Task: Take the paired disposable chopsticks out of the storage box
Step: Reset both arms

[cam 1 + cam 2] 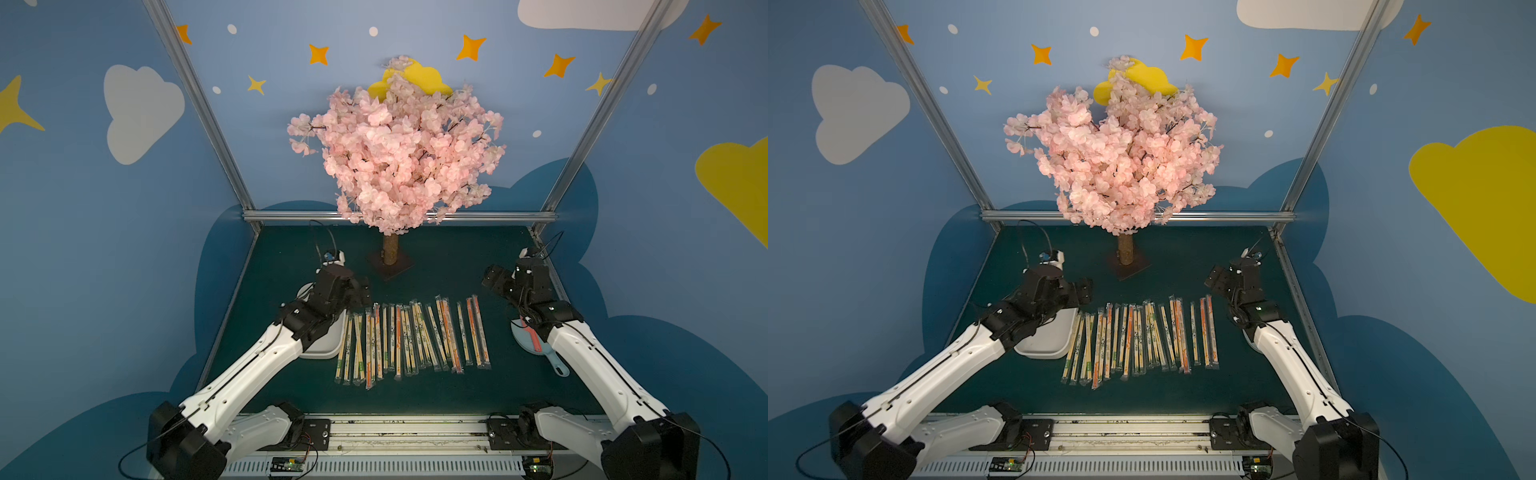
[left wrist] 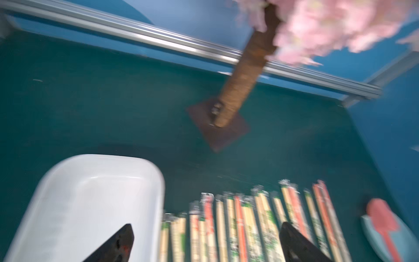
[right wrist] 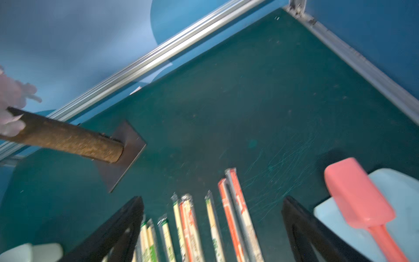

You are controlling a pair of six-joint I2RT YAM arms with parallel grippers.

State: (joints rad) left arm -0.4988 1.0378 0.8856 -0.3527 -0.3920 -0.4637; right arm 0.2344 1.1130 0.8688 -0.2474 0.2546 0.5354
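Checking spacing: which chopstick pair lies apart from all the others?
The third pair from the right end, green-marked: mat shows plainly on both its sides, while the others lie close against neighbours.

In both top views the storage box, left of the blossom tree and nearer the robot, lies partly hidden under the left arm, with its near part showing; the light-blue scoop, right of the tree, is half covered by the right arm; the left wrist view is smeared, so the sleeve print on the paired disposable chopsticks is unreadable; their near ends, the box and the tree's crown are cut off by the picture's edges; in the right wrist view the pink spatula loses its handle at the edge.
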